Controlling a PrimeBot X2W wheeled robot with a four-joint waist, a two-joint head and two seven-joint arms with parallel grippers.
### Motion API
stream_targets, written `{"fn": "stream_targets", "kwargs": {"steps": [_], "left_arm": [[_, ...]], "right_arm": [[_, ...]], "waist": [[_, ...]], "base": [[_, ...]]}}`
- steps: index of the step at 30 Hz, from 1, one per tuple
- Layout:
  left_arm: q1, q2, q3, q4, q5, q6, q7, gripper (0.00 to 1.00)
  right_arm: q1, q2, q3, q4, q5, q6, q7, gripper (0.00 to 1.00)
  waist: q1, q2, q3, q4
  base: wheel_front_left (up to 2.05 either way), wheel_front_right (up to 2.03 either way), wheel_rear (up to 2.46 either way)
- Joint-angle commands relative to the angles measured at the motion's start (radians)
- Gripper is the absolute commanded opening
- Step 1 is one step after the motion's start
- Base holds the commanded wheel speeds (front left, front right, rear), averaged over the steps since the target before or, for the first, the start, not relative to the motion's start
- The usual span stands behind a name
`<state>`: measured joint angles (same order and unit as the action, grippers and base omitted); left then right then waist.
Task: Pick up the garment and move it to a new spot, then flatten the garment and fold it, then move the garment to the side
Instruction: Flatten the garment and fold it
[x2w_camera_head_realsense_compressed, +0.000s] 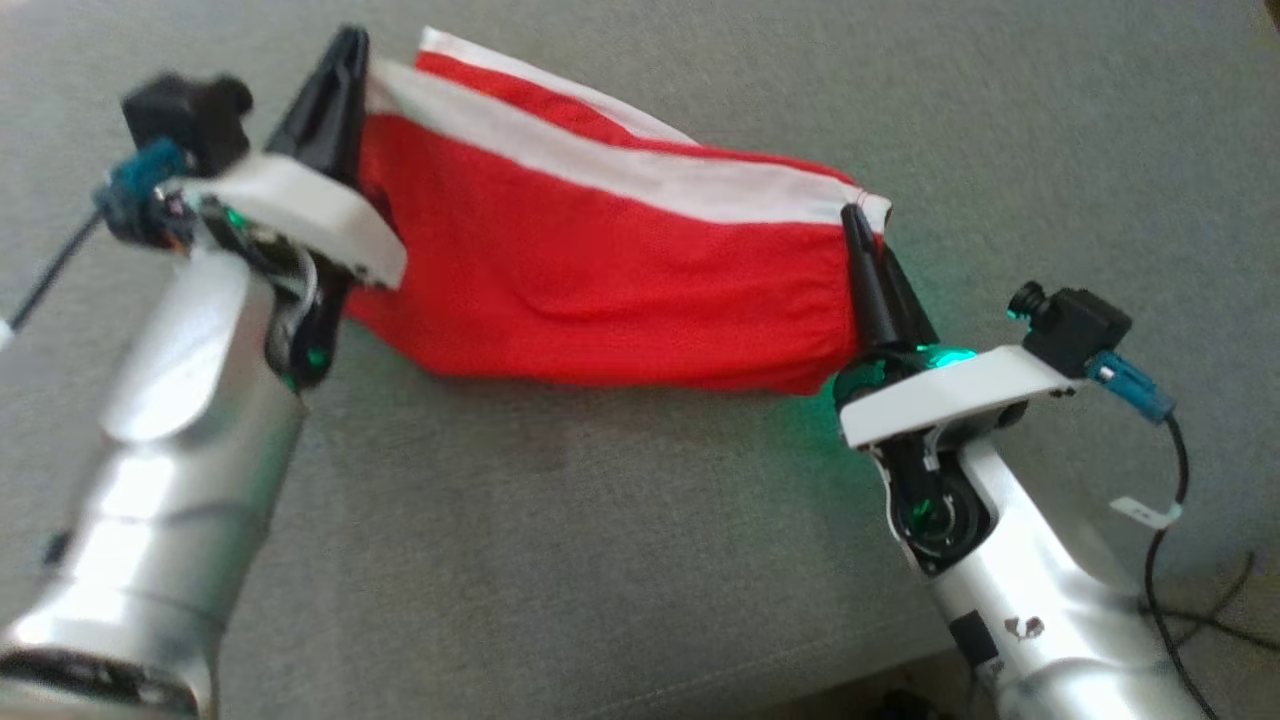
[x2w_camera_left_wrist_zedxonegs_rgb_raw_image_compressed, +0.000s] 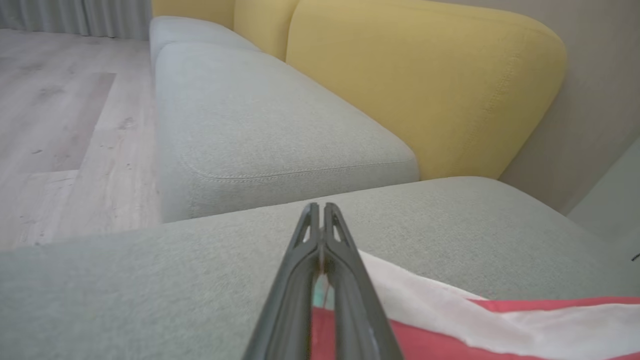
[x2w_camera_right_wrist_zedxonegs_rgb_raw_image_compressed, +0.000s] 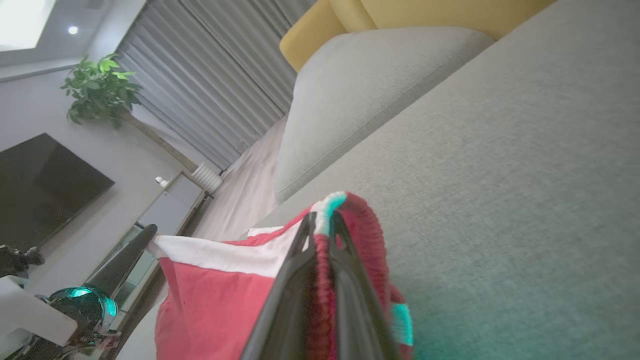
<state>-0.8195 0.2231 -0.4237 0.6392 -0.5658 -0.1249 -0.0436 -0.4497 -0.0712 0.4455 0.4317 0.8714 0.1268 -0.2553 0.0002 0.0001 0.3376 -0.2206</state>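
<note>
Head view: left tool (x2w_camera_head_realsense_compressed: 348, 48), right tool (x2w_camera_head_realsense_compressed: 853, 218) each clamp garment (x2w_camera_head_realsense_compressed: 600, 270) above grey cushion (x2w_camera_head_realsense_compressed: 640, 560).

The garment (x2w_camera_head_realsense_compressed: 600, 270), stretched between the left gripper (x2w_camera_head_realsense_compressed: 348, 45) and the right gripper (x2w_camera_head_realsense_compressed: 853, 218), bars the middle of the grey seat cushion (x2w_camera_head_realsense_compressed: 600, 520) — bare fabric lies open nearer the robot and beyond the cloth. The yellow backrest (x2w_camera_left_wrist_zedxonegs_rgb_raw_image_compressed: 425, 85) walls one edge; a cable (x2w_camera_head_realsense_compressed: 1178, 470) loops beside the right arm.
</note>
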Motion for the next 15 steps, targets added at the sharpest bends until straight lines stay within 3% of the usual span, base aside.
{"fn": "stream_targets", "kwargs": {"steps": [1,9,15], "left_arm": [[-0.073,0.044,0.007,-0.015,-0.010,-0.006,0.002,0.00],[-0.233,0.088,-0.103,0.092,-0.060,-0.006,-0.005,0.00],[-0.293,0.097,-0.133,0.207,-0.077,-0.006,-0.035,0.00]], "right_arm": [[-0.025,0.020,0.010,-0.032,0.011,0.004,-0.006,0.00],[-0.047,0.021,0.022,-0.081,0.081,0.004,-0.006,0.00],[-0.051,0.021,0.028,-0.094,0.094,0.004,-0.006,0.00]], "waist": [[-0.0002,-0.0001,0.048,-0.039],[-0.0002,-0.0001,0.110,-0.080],[-0.0002,-0.0001,0.135,-0.099]], "base": [[0.00,0.00,0.00],[0.00,0.00,0.00],[0.00,0.00,0.00]]}}
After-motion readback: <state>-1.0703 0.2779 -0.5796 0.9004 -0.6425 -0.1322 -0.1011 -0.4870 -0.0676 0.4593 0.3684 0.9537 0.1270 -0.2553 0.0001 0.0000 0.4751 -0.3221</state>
